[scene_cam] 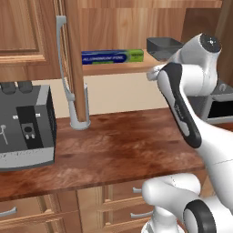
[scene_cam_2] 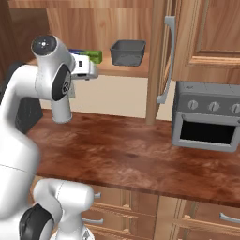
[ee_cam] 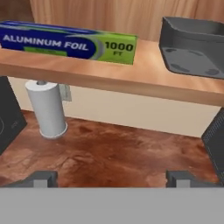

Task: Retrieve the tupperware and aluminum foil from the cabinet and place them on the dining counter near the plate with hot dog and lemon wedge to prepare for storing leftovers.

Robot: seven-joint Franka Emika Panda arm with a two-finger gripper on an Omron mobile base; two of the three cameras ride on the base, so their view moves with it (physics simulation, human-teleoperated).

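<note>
On the shelf [ee_cam: 109, 75] of the open cabinet lies the aluminum foil [ee_cam: 70, 43], a blue box with a lime-green end [scene_cam: 112, 56] [scene_cam_2: 92, 56]. Right of it on the same shelf stands the tupperware [ee_cam: 194, 46], a dark grey tub [scene_cam: 164, 45] [scene_cam_2: 127, 51]. My gripper [ee_cam: 111, 179] is open and holds nothing. It hovers in front of the shelf, a little below its edge and short of both things [scene_cam_2: 93, 70]. The dining counter, plate, hot dog and lemon wedge are out of view.
The cabinet doors stand open, their grey bar handles [scene_cam: 63, 59] [scene_cam_2: 166, 61] jutting out on both sides. On the reddish-brown marbled countertop [scene_cam: 118, 145] below stand a paper towel roll [ee_cam: 48, 109], a grey appliance [scene_cam: 25, 127] at left and a toaster oven [scene_cam_2: 208, 122] at right.
</note>
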